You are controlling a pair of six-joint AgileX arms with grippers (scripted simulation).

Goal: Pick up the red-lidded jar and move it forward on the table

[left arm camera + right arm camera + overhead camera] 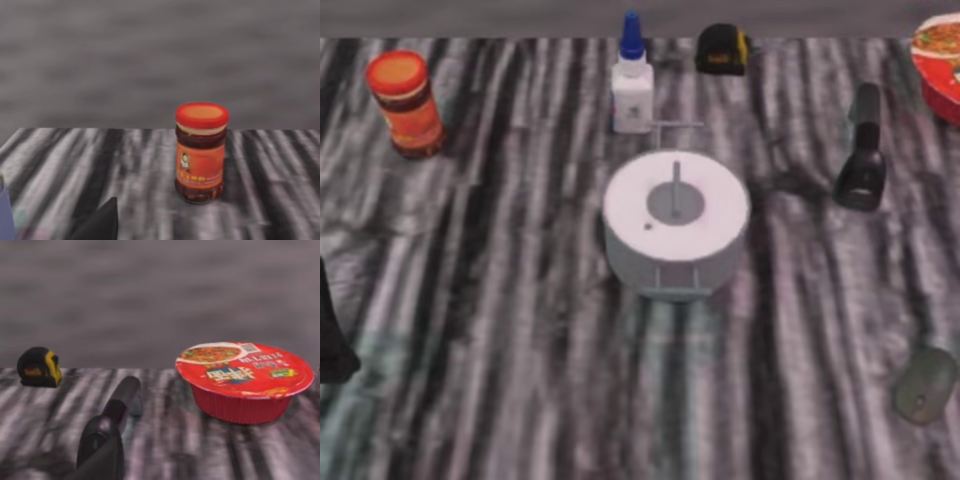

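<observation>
The red-lidded jar [408, 105] stands upright at the far left of the table [500, 330], which is covered in streaked grey cloth. In the left wrist view the jar [201, 152] is some way ahead, with its orange-red lid, dark band and orange-red label showing. My left gripper [203, 237] is open and well short of the jar. Only one of its dark fingers [100, 222] shows. A dark part of the left arm [332, 340] sits at the table's left edge. My right gripper [142, 477] is open and holds nothing, with one finger [106, 460] visible.
A white drum-shaped object [676, 225] stands mid-table, with a blue-capped glue bottle [632, 85] behind it. A tape measure [722, 50] lies just right of the bottle; a black scanner [862, 150] and a red noodle bowl [940, 65] lie far right. A grey-green mouse [927, 383] lies near right.
</observation>
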